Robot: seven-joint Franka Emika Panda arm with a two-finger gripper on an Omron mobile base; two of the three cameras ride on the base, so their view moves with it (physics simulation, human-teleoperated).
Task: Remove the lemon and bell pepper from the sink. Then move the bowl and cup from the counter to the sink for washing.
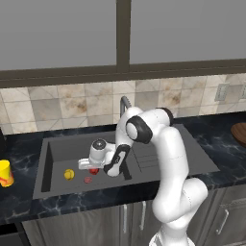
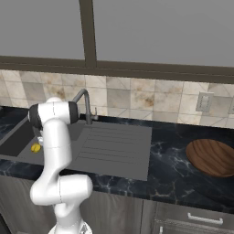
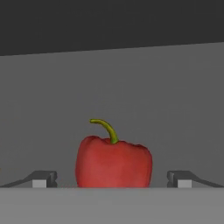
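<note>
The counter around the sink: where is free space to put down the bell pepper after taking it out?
Bare dark counter lies between the sink's ribbed drainboard and the bowl. A narrower strip lies between the cup and the basin's left rim. The basin floor is crowded: lemon, bell pepper, a flat red disc and the open gripper.

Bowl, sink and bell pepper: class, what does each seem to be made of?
Bowl: apparently wood, brown with streaky grain, matte. Sink: looks like dull grey metal or composite, no shine; unclear which. Bell pepper: fresh produce, smooth, slightly glossy red skin, green stem.
</note>
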